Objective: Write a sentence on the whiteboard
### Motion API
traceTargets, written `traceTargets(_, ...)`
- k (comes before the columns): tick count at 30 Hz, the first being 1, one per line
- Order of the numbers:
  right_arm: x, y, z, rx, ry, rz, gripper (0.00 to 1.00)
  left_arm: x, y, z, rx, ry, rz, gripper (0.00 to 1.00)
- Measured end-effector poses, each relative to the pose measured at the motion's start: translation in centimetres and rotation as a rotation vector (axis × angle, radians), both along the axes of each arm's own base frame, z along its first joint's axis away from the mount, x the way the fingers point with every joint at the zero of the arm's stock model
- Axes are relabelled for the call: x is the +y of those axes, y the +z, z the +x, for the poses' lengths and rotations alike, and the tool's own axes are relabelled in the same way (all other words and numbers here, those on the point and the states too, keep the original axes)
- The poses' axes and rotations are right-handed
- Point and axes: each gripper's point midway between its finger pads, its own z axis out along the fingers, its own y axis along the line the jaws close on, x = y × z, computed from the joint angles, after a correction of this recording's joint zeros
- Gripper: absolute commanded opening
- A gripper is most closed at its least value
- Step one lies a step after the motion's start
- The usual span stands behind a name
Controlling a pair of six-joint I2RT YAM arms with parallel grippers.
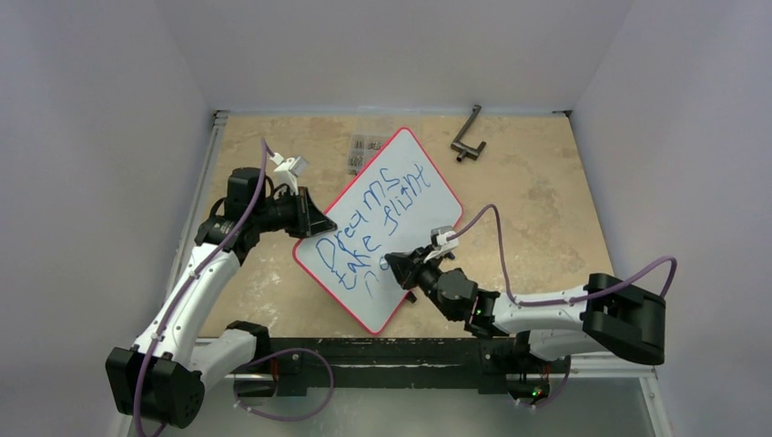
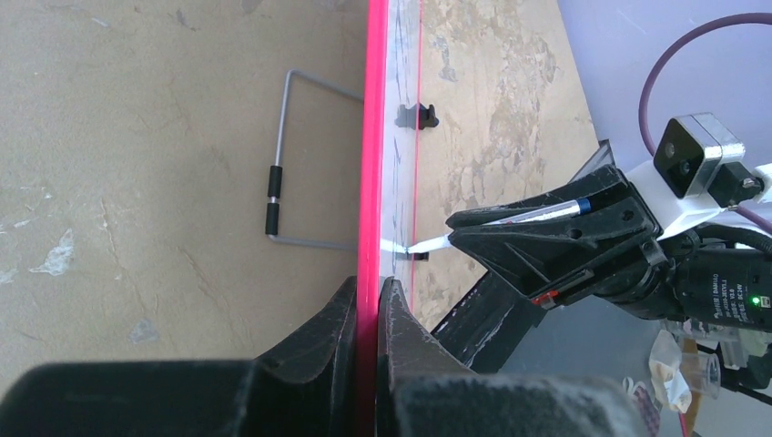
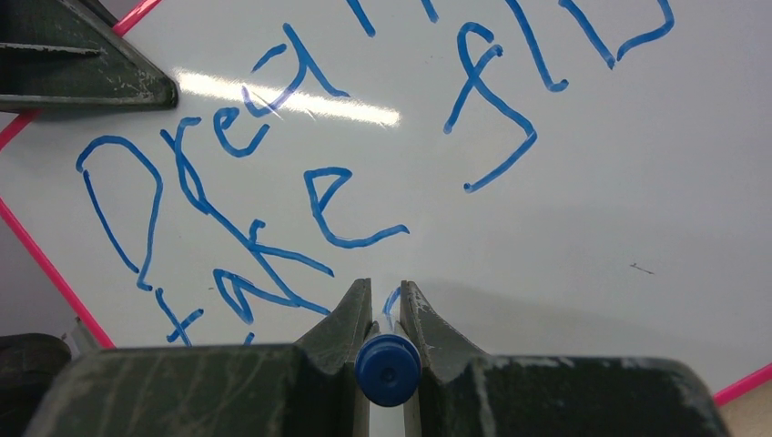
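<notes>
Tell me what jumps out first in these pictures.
A red-rimmed whiteboard sits diagonally mid-table, with blue handwriting reading roughly Dreams take flight across it. The left gripper is clamped on its left edge, while the right gripper holds a blue marker at the board's near part.

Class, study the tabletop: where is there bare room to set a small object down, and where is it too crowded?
Widest bare patch: the table right of the whiteboard, nearer than the black metal tool. A smaller one lies between the left arm and the board's near corner. Crowded: the board's near half, where both arms meet it.
</notes>
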Motion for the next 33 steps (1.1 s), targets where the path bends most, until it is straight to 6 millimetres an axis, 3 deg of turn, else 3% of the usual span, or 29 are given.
traceTargets(9, -1.0, -0.6, -0.5, 0.027, 0.002, -0.047, 0.0, 0.0, 0.0, 0.0, 0.003, 0.001, -0.002, 0.0)
traceTargets(18, -2.6, 3.2, -0.4, -0.046, -0.024, 0.008, 0.0, 0.0, 0.0, 0.0, 0.003, 0.001, -0.003, 0.0)
traceTargets(33, -2.6, 0.9, 2.6, -0.037, -0.109, -0.111, 0.0, 0.0, 0.0, 0.0, 0.004, 0.001, -0.003, 0.0)
